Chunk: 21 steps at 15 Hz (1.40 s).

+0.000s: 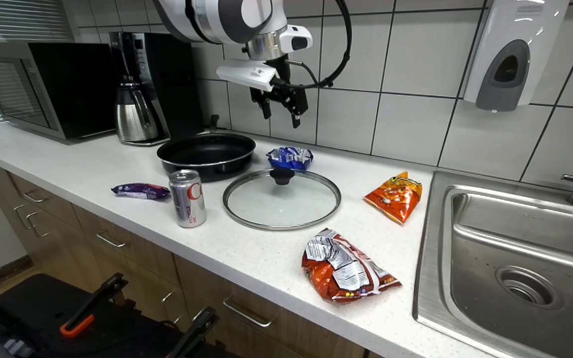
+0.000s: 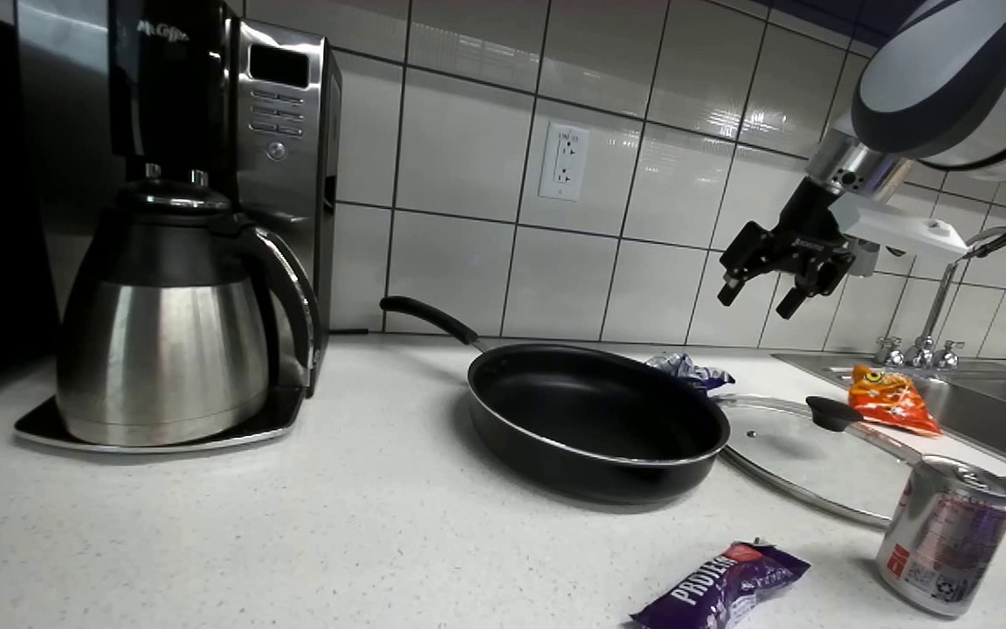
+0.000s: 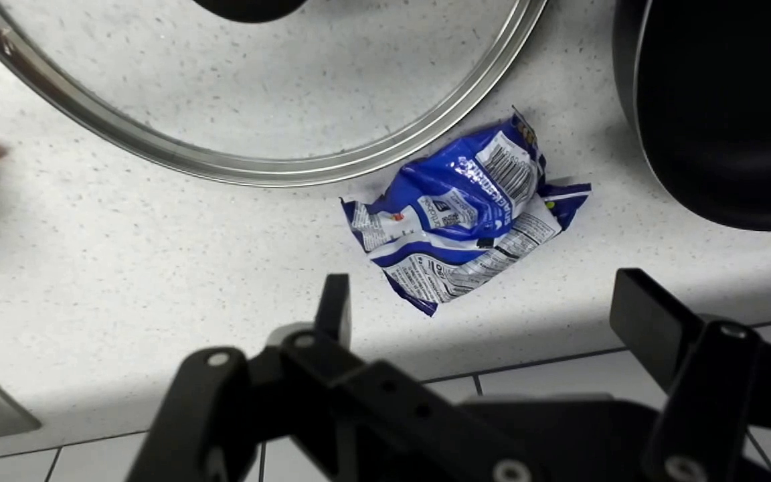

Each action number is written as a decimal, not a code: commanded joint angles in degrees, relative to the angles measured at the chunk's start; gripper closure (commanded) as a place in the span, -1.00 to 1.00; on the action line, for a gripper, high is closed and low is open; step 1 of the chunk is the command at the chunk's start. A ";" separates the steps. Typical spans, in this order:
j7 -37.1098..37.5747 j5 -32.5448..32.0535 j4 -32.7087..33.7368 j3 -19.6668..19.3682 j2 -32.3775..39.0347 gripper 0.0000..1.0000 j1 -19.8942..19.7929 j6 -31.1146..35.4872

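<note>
Black pincer (image 3: 482, 288), spread wide, empty, fronts the wrist view; beyond, a blue snack bag (image 3: 466, 207) lies on the counter (image 3: 178, 254) just beside a glass lid (image 3: 292, 87). In an exterior view, a silver can (image 1: 188, 199) stands near the lid. In an exterior view, a purple wrapper (image 2: 726, 587) lies before a black pan (image 2: 599, 402).

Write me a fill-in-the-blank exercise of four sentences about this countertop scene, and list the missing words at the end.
1. The gripper hangs in the air with its jaws ____.
2. The snack bag nearest to it is mainly ____ in colour.
3. The purple wrapper bears the word ____ in large white letters.
4. The knob on the clear lid is coloured ____.

Missing words: open; blue; PROTEIN; black.
</note>
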 commanded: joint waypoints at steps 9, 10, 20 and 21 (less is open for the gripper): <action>0.78 1.57 3.89 0.38 3.76 -1.00 -0.18 -1.40; 0.76 1.77 4.64 0.50 4.52 -1.00 -0.18 -1.56; 2.40 2.58 12.84 1.17 11.77 -1.00 -0.08 -5.84; 1.84 3.60 13.39 1.77 12.18 -1.00 -0.24 -6.60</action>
